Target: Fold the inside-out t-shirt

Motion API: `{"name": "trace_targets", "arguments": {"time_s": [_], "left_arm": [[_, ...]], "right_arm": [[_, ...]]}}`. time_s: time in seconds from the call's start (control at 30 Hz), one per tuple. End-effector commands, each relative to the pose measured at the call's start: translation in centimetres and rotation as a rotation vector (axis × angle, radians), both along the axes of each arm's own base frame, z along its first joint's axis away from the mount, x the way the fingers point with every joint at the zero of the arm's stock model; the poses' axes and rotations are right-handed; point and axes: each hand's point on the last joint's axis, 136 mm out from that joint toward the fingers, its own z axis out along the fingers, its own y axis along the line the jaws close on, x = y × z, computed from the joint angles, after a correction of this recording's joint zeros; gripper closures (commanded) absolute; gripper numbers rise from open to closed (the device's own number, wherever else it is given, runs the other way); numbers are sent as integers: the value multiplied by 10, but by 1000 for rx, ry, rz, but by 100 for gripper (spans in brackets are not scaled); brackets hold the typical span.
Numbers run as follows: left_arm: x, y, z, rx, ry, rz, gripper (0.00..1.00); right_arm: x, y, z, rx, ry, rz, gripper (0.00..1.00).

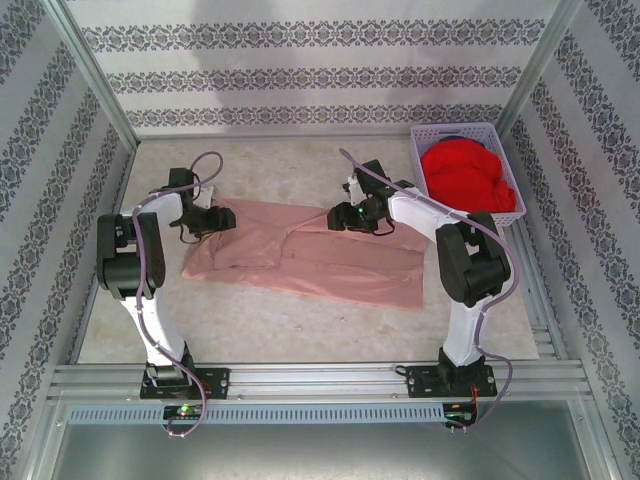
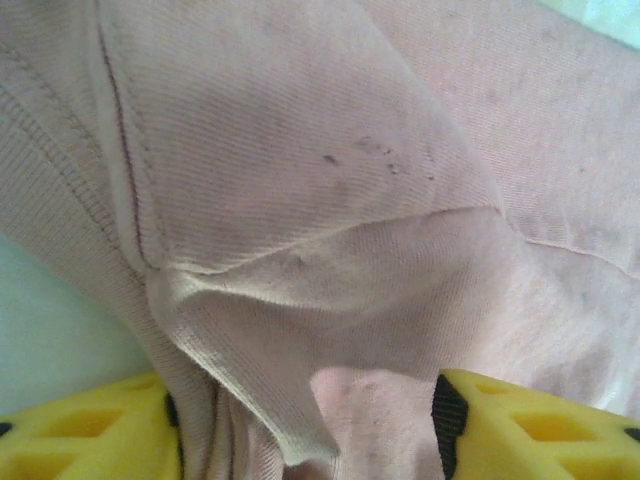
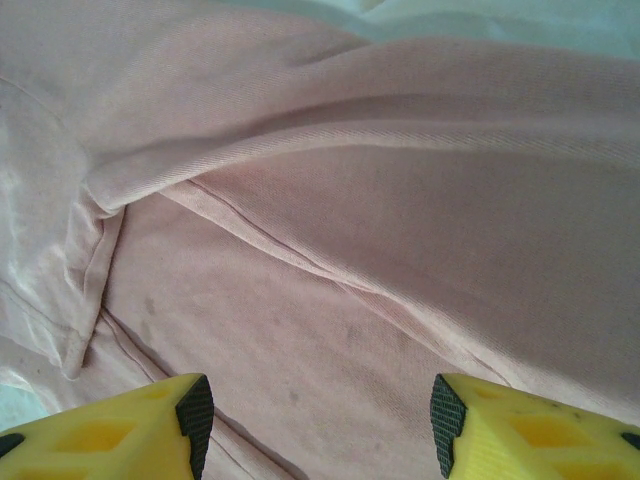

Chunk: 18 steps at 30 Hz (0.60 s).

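Observation:
The inside-out t-shirt [image 1: 320,262], dusty salmon pink, lies spread across the middle of the table with its seams showing. My left gripper [image 1: 207,222] is down on its left end. In the left wrist view a raised fold of the shirt [image 2: 300,180] is bunched between the yellow fingers of the left gripper [image 2: 312,410], which stand apart with cloth against the left pad only. My right gripper [image 1: 352,216] sits at the shirt's far edge near the middle. In the right wrist view the right gripper [image 3: 322,410] is open just above flat cloth [image 3: 350,200] crossed by a long seam.
A lavender basket [image 1: 450,128] at the back right holds a bright red garment [image 1: 468,175]. Patterned walls close in the table [image 1: 300,340] on three sides. A metal rail [image 1: 320,380] runs along the near edge.

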Motion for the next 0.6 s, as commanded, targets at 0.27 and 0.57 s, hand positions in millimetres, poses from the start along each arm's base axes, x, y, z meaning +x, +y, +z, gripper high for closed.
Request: {"name": "trace_targets", "arguments": {"time_s": [0.27, 0.57], "left_arm": [[-2, -25, 10, -58, -39, -55, 61], [1, -25, 8, -74, -52, -21, 81]], "right_arm": [[-6, 5, -9, 5, 29, 5, 39], [-6, 4, -7, 0, 23, 7, 39]]}}
